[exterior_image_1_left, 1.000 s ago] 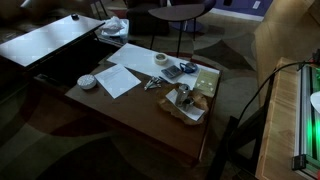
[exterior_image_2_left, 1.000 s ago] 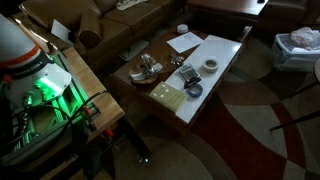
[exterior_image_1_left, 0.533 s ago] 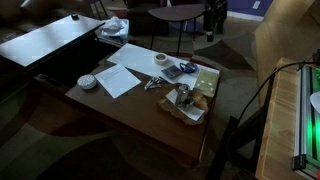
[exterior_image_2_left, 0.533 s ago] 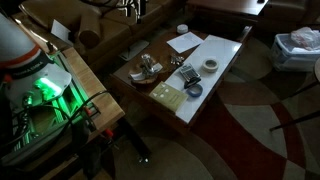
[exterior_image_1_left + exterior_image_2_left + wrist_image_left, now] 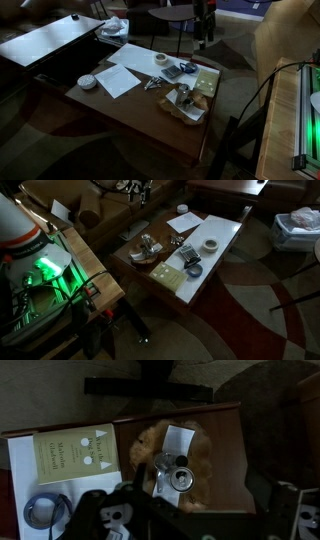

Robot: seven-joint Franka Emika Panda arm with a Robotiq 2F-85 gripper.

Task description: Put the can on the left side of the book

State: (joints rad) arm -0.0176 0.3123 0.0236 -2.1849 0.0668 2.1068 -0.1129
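Observation:
The can (image 5: 183,95) is a small shiny metal cylinder. It stands on white paper on a brown, irregular slab near the table's edge, and also shows in the other exterior view (image 5: 148,246) and in the wrist view (image 5: 181,479). The book (image 5: 206,81), thin with a yellowish-green cover, lies flat beside it and is visible in the other exterior view (image 5: 170,276) and the wrist view (image 5: 76,453). My gripper (image 5: 203,38) hangs high above the table, well apart from both, and shows at the top of the other exterior view (image 5: 141,192). In the wrist view its jaws (image 5: 198,515) are dark, seem open and hold nothing.
On the wooden table (image 5: 130,105) lie a white paper sheet (image 5: 118,78), a white round disc (image 5: 88,81), a pale tape roll (image 5: 161,59), a dark calculator-like slab (image 5: 174,70) and a bluish ring (image 5: 44,510). A green-lit rack (image 5: 45,270) stands beside the table.
My arm and gripper have come into view at the top of both exterior views and moved a little lower and sideways. Nothing on the table has moved.

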